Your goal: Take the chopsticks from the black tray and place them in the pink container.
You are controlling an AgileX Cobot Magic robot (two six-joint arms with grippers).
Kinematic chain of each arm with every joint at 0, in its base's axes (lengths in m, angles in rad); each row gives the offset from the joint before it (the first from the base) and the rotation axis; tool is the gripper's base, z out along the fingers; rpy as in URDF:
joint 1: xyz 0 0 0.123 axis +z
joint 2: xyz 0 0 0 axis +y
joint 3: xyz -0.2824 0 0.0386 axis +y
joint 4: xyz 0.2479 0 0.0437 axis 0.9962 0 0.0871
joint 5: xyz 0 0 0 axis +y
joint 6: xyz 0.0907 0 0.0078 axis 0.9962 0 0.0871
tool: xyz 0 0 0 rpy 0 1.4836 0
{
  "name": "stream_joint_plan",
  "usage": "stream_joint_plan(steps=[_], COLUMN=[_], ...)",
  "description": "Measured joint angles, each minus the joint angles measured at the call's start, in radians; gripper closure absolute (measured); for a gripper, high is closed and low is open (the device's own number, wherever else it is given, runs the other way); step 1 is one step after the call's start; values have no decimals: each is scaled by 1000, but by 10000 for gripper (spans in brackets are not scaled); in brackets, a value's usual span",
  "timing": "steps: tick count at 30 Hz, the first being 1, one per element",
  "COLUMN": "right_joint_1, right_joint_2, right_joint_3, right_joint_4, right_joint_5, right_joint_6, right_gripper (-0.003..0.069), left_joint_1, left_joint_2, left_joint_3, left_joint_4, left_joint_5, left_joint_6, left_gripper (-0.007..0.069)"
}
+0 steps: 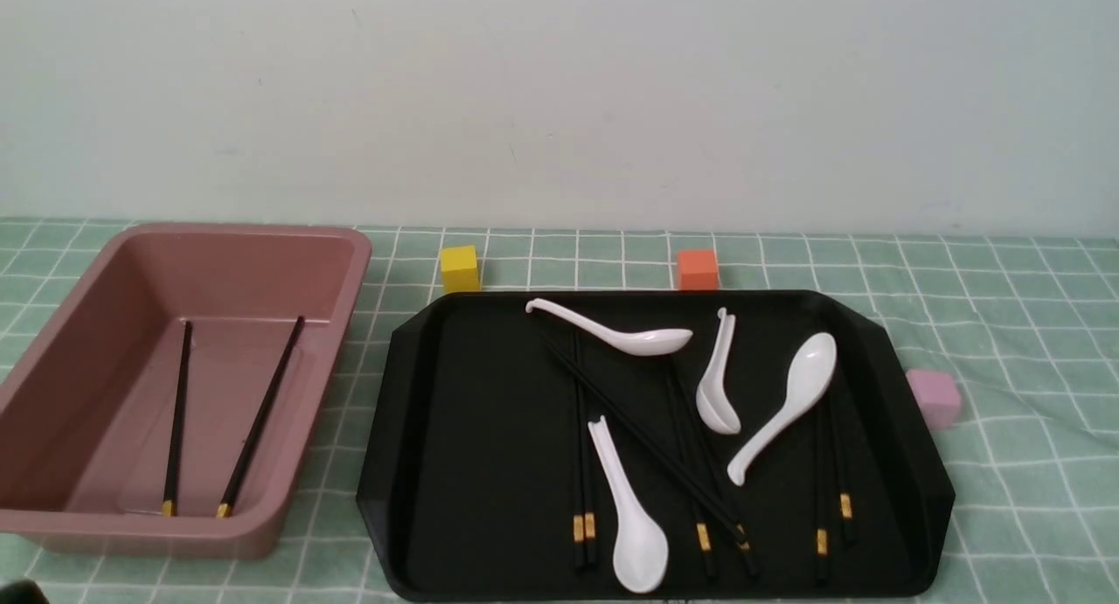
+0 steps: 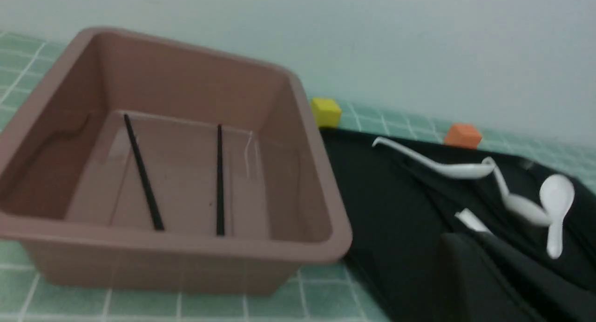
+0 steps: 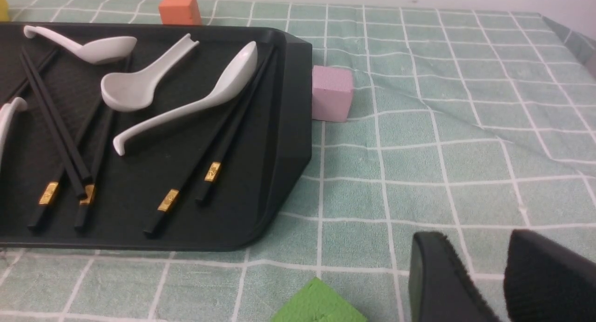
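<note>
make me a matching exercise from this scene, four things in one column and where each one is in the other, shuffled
Things
1. yellow cube
2. pale pink cube
3. green block
4. pair of chopsticks lying apart

Places
A. on the cloth, just right of the black tray
B. inside the pink container
C. seen only in the right wrist view
D. behind the tray, nearer its left end than the orange cube is

Pairs: 1-D, 2-A, 3-C, 4-B
</note>
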Motion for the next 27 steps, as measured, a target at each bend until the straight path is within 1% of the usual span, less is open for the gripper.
stream_joint_plan(steps=[7,10,27], right_joint_1=[0,0,0], right_joint_2=[0,0,0], right_joint_3=[0,0,0], right_joint_4=[0,0,0], right_joint_5=[0,0,0], right_joint_6=[0,0,0], right_gripper=[419,419,419], left_joint_1=[0,0,0], left_joint_2=[0,0,0], left_joint_3=[143,148,149], left_joint_4=[49,54,54], left_joint_5=[13,-17,-22], left_joint_6=[0,0,1], left_gripper=[635,635,624])
